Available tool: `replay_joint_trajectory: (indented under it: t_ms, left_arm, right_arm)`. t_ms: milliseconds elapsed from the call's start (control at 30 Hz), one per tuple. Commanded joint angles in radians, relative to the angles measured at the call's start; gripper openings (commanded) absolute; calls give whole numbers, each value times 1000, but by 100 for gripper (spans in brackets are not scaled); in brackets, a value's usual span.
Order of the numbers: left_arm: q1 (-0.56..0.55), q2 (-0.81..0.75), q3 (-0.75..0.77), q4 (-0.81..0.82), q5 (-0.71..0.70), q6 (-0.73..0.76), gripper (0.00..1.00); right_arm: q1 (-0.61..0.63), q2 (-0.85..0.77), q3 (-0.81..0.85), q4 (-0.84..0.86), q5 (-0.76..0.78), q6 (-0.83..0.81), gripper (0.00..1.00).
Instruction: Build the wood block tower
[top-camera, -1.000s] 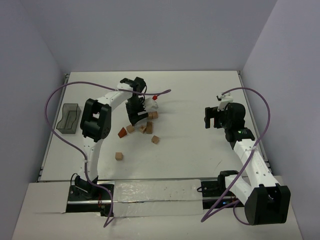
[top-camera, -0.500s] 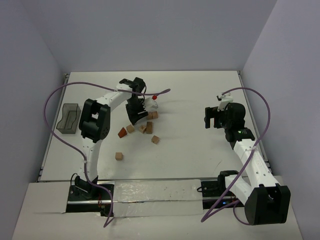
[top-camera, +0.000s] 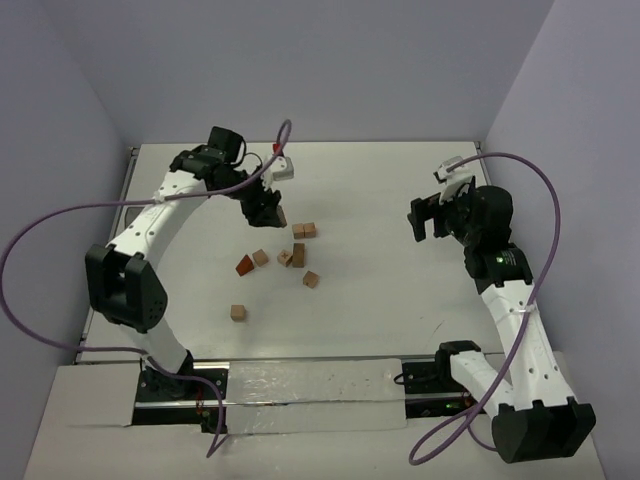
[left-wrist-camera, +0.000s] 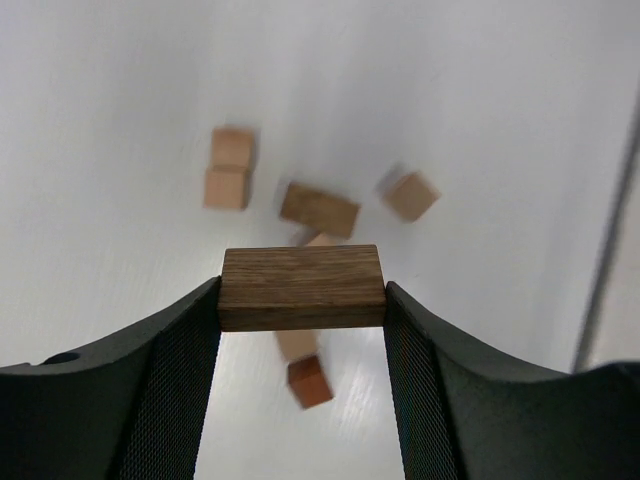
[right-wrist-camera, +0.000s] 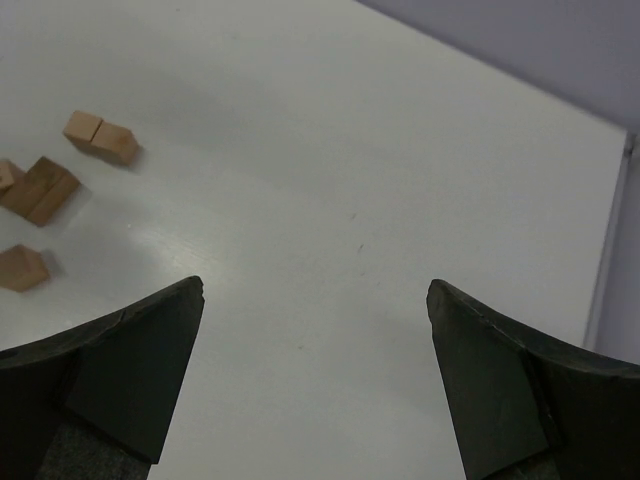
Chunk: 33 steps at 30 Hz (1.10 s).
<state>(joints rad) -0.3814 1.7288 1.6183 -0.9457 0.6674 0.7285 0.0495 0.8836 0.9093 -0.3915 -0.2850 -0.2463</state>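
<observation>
The left gripper (top-camera: 266, 211), jaws clamped on a dark brown block (left-wrist-camera: 302, 288), has lifted back from the loose blocks (top-camera: 297, 255), while the right gripper (right-wrist-camera: 315, 288) stays spread wide.

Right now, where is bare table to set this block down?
Widest: between the block cluster and the right pincer. Also nearside, right of the lone cube. Crowded at that cluster beside the left pincer and its dark block.
</observation>
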Motion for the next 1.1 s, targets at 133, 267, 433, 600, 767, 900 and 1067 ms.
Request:
replay_joint_trajectory:
  t_ms: [133, 267, 433, 600, 767, 900, 1067]
  left_arm:
    - [21, -74, -28, -349, 612, 337, 26]
    - [13, -133, -86, -423, 627, 492, 26]
    - [-16, -215, -144, -426, 640, 568, 25]
    - [-77, -275, -182, -427, 657, 573, 25]
    - [-176, -300, -207, -427, 673, 566, 25]
    - [-229, -307, -215, -426, 676, 566, 26]
    - [-276, -292, -235, -427, 661, 567, 26]
  right_arm:
    - [107, -105, 145, -235, -372, -613, 94]
    - [276, -48, 275, -430, -426, -874, 89]
    - [440, 58, 395, -462, -509, -788, 84]
    - [625, 60, 362, -349, -486, -781, 81]
    - [800, 130, 425, -402, -478, -851, 79]
    - [855, 190, 483, -469, -474, -944, 78]
    - [923, 238, 485, -548, -438, -1018, 74]
